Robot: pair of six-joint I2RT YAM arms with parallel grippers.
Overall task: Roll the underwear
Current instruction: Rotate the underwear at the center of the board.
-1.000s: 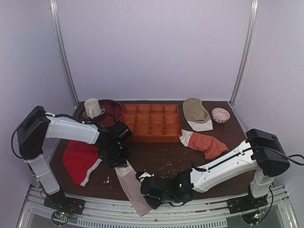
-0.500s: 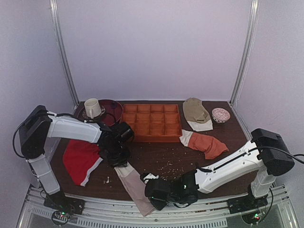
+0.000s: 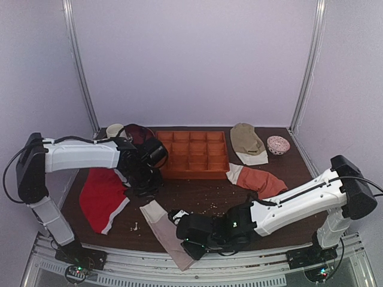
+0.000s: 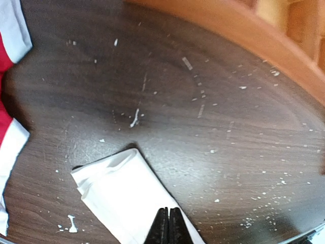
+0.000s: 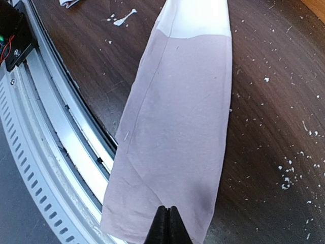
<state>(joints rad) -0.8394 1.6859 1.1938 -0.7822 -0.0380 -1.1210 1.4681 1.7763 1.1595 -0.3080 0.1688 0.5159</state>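
The underwear [image 3: 164,232] lies flat as a long folded strip at the table's front, its white waistband end toward the back left and its pinkish end hanging over the front edge. In the left wrist view the waistband end [image 4: 114,188] lies under my left gripper [image 4: 168,223], which is shut and empty above it. In the top view my left gripper [image 3: 145,188] is just behind the strip. My right gripper [image 5: 168,219] is shut, with its tips over the pinkish near end [image 5: 177,127]. In the top view it [image 3: 187,250] is at the strip's near end.
A red garment [image 3: 102,200] with white trim lies left of the strip. An orange compartment tray [image 3: 191,154] stands at the back, with a cup [image 3: 114,130] and dark plate [image 3: 139,134] to its left. An orange-rust garment [image 3: 260,182], beige garment [image 3: 246,140] and small bowl [image 3: 277,144] are at the right. The metal rail [image 5: 45,132] runs along the front edge.
My left gripper has let go of the waistband end and drawn back toward the tray. The strip now lies flat, with its waistband end shifted left. My right gripper stays at the near end.
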